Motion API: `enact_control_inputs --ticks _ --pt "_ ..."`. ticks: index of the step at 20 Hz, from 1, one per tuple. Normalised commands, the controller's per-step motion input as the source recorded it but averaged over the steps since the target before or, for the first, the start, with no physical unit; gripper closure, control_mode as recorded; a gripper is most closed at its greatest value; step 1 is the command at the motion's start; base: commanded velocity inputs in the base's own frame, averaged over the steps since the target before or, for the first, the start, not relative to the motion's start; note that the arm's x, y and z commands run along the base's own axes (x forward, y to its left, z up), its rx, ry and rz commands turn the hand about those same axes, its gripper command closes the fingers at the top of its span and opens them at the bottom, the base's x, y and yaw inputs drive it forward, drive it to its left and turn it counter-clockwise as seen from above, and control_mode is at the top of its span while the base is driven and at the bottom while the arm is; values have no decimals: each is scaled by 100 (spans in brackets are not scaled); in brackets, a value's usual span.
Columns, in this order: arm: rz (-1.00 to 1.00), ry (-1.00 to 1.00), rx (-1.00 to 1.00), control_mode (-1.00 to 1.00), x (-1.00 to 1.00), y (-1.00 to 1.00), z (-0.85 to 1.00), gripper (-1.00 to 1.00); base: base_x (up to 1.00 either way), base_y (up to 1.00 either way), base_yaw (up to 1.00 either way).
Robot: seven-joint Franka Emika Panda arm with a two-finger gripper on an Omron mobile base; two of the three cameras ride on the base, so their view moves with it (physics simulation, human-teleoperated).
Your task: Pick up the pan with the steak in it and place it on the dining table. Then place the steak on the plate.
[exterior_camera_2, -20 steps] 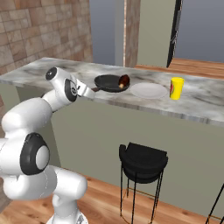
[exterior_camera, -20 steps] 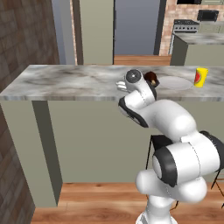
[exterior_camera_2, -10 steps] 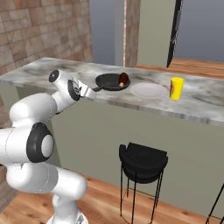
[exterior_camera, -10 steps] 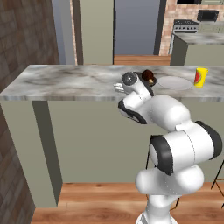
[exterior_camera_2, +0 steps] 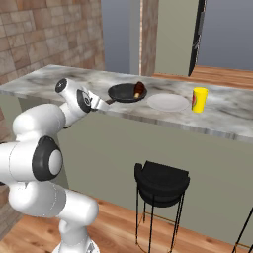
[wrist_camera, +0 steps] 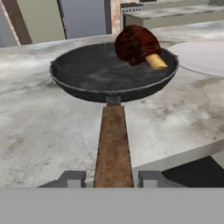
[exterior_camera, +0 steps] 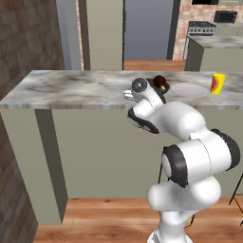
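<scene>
Resting flat on dining table (exterior_camera_2: 59, 81): pan (wrist_camera: 100, 72), steak (wrist_camera: 135, 43) at far rim. Straddling wooden handle, gripper (wrist_camera: 111, 178) jaws narrowly parted, slight gaps visible. Plate (exterior_camera_2: 168, 102) just beside pan.

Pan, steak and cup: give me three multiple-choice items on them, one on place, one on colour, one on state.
1. Where is the steak? A on the plate; B in the pan; C on the floor.
2. What colour is the cup? A blue; B green; C yellow.
3. How is the pan? A standing on the table; B lifted; C overturned.
Key: B, the meat lies inside the pan, at the rim away from the handle; C, it is yellow with a red mark; A, its base rests on the marble top.
</scene>
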Motion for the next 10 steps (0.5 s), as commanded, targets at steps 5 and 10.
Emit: enact_control_inputs --ticks 5,10 --pt "0 0 0 -100 0 0 4 -100 0 0 0" --pt "-3 0 0 -100 0 0 23 -100 0 0 0"
